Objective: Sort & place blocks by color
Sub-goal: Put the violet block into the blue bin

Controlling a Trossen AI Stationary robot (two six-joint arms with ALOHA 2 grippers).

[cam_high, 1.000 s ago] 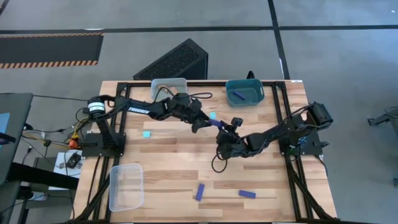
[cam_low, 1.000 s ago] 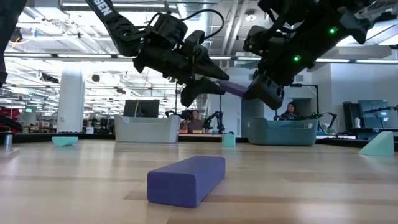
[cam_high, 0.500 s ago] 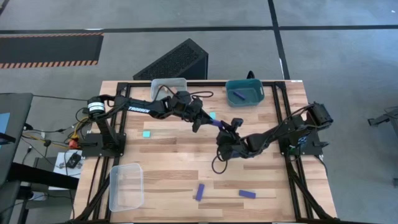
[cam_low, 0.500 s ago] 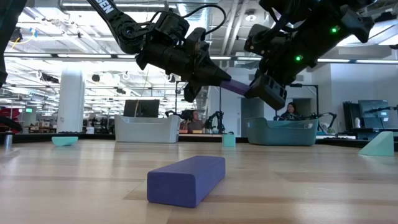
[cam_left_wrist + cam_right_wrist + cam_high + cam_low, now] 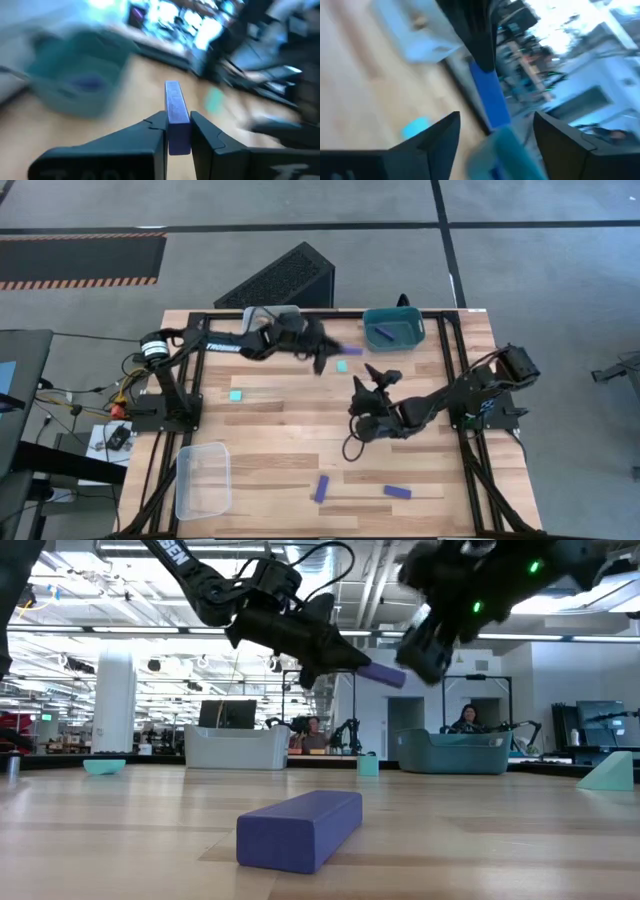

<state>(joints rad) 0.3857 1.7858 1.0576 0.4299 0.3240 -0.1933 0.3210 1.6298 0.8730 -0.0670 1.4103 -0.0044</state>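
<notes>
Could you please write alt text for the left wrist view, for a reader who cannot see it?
The left tool is shut on a dark blue bar, which sticks out forward between its two dark fingers. Beyond it lie the wooden table, a teal bin and a small cyan cube.

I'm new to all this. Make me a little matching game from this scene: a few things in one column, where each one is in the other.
Things:
1. left gripper
2. right gripper
3. teal bin
4. clear bin

Places or states:
A. open, holding nothing
B. far edge of the table, blue bar inside
C. shut on a blue bar
D. near left corner of the table

Pairs: 1-C, 2-A, 3-B, 4-D
</notes>
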